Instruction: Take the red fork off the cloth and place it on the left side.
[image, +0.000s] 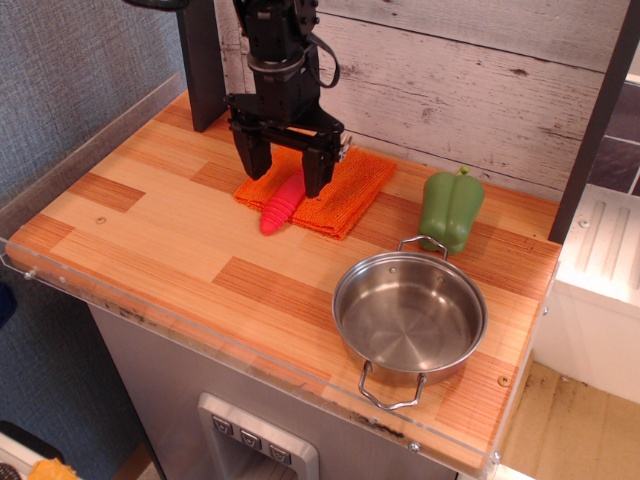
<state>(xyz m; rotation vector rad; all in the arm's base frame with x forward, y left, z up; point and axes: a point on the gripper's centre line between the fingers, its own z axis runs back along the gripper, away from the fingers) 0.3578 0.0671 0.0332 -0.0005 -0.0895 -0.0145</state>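
The red fork (280, 204) lies on the orange cloth (345, 195), its pinkish-red ribbed handle sticking out over the cloth's front edge onto the wood. Its tines are partly hidden behind my gripper. My gripper (285, 172) is open and hangs just above the fork's upper part, one finger to the left of the handle and one to the right. The left side of the countertop (130, 200) is bare wood planks behind a clear acrylic edge.
A green bell pepper (451, 209) stands at the right rear. A steel pot (410, 316) with two handles sits at the front right. A wood-plank wall runs along the back, and a dark post (200, 60) stands at the back left.
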